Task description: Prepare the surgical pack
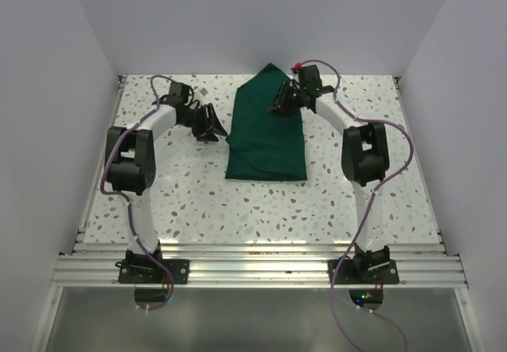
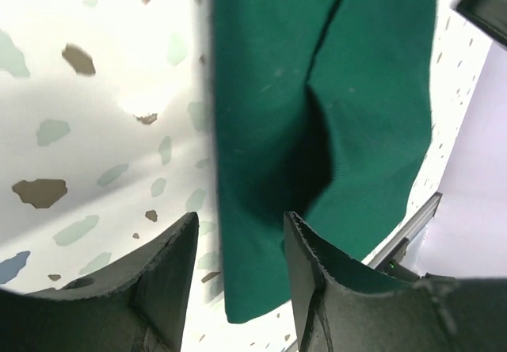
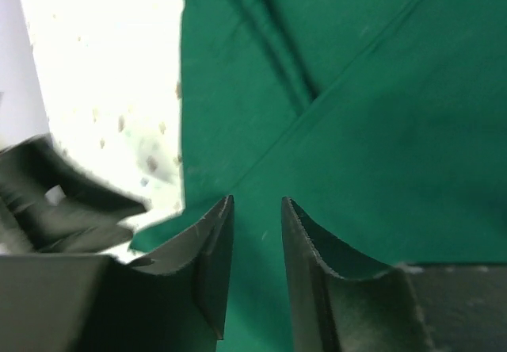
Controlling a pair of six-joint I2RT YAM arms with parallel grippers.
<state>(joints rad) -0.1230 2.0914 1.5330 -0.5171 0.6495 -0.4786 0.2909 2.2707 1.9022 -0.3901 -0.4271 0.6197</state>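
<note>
The worktop (image 1: 261,209) is a white slab flecked with grey, brown and pale green chips like terrazzo. It is closed in by plain pale walls (image 1: 238,19) on three sides and bordered at the near edge by a ribbed aluminium rail (image 1: 253,269) that carries both arm bases. The dark green cloth drape (image 1: 268,130) lies flat on the far middle of the worktop. It is folded into a long bundle with a squared near end and a far end that tapers to a point. The left end effector (image 1: 211,130) sits low over the bare worktop just beside the drape's left edge. In the left wrist view its black fingers (image 2: 162,281) stand well apart with nothing clamped, and the drape's edge and a near corner show through the gap beyond them. The right end effector (image 1: 279,105) hangs over the far right part of the drape. Its fingers (image 3: 317,281) are parted only narrowly and grip nothing, and whether they touch the fabric cannot be told. The cloth is matte and finely woven, with overlapping flaps that leave straight diagonal creases and one soft dark hollow. The finger pads are black, with ridged inner edges.
</note>
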